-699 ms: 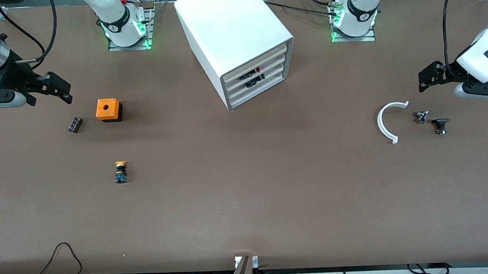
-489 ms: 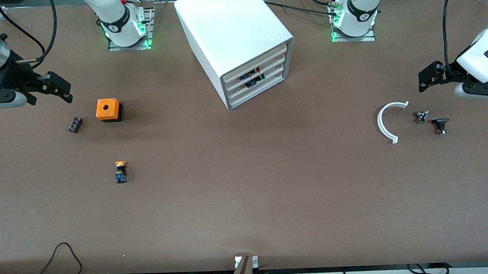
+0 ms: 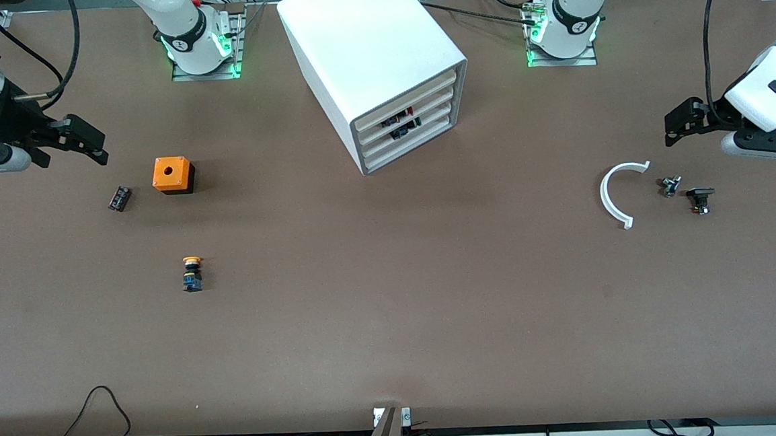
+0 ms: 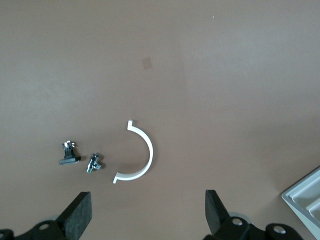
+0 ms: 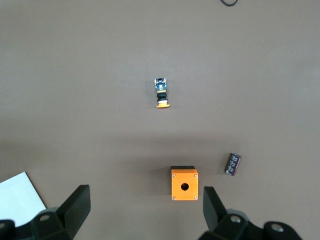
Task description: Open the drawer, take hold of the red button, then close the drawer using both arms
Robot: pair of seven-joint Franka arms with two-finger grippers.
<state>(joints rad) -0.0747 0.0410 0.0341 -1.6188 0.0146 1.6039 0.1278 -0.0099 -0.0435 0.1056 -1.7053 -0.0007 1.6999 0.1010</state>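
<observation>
The white cabinet (image 3: 371, 50) stands at the middle of the table between the two arm bases. All four drawers are shut. The second drawer from the top (image 3: 435, 102) shows its cream front edge. Small dark and red bits show in the gaps by it, and I cannot make out the red-capped button. My left gripper (image 3: 673, 126) is open and empty over the table at the left arm's end, also in its wrist view (image 4: 146, 200). My right gripper (image 3: 97, 147) is open and empty at the right arm's end, near the orange box, also in its wrist view (image 5: 145, 197).
An orange box with a hole (image 3: 173, 174), a dark cylinder (image 3: 119, 198) and a yellow-capped button (image 3: 192, 273) lie toward the right arm's end. A white arc (image 3: 612, 194) and two small dark parts (image 3: 670, 185) (image 3: 700, 199) lie toward the left arm's end.
My right gripper has drawn back a little toward the right arm's end of the table. The left gripper has barely moved. Nothing on the table has moved.
</observation>
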